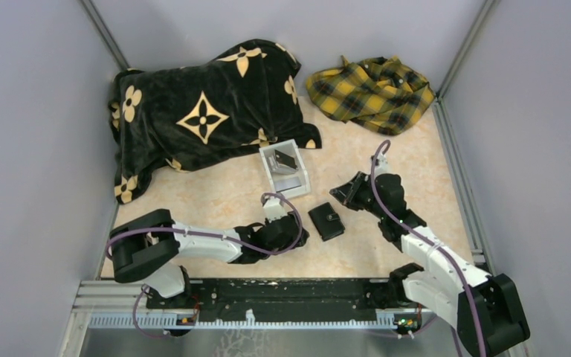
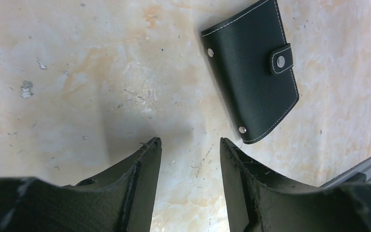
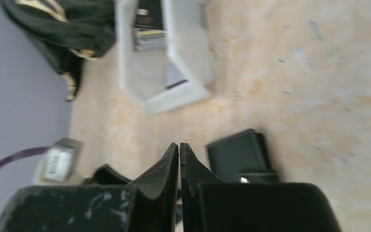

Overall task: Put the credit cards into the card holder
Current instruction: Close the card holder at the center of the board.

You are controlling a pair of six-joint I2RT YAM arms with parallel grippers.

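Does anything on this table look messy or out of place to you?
Mostly the two cloths: a black flowered blanket and a yellow plaid cloth lie crumpled at the far edge. The cards lean unevenly inside the white box. The card holder lies snapped shut.

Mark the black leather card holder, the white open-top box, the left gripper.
Black leather card holder (image 2: 251, 77), left wrist view, middle of closed cover.
White open-top box (image 1: 291, 190), top external view, near wall.
Left gripper (image 2: 189, 141), left wrist view, midway between fingertips.
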